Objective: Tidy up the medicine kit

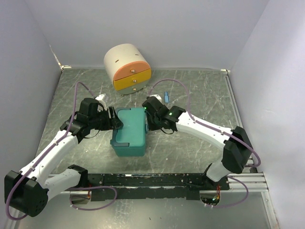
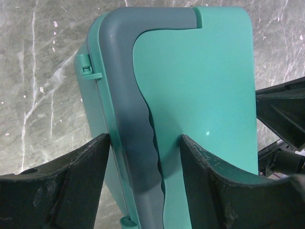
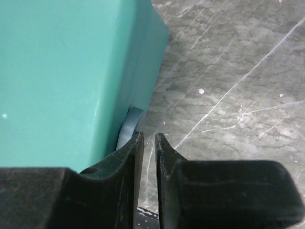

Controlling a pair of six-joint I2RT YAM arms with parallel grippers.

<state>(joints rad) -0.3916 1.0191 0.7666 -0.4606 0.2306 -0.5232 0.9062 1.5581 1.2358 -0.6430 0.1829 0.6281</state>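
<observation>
The medicine kit (image 1: 129, 130), a teal box with its lid down, lies on the table's middle. In the left wrist view its grey handle (image 2: 131, 95) runs along the lid's left edge (image 2: 205, 86). My left gripper (image 1: 114, 121) is at the kit's left side. Its jaws (image 2: 145, 143) are open and straddle the handle: one finger stands outside the box wall, the other over the lid. My right gripper (image 1: 147, 116) is at the kit's right side. Its fingers (image 3: 149, 136) are almost together with nothing between them, the left one against a grey latch on the box wall (image 3: 71, 81).
A cream rounded cabinet (image 1: 125, 64) with orange and yellow drawers stands at the back. A small blue object (image 1: 166, 97) lies behind the right gripper. The marbled table (image 1: 190, 148) ends at a dark rail (image 1: 157, 180) in front. White walls close in all round.
</observation>
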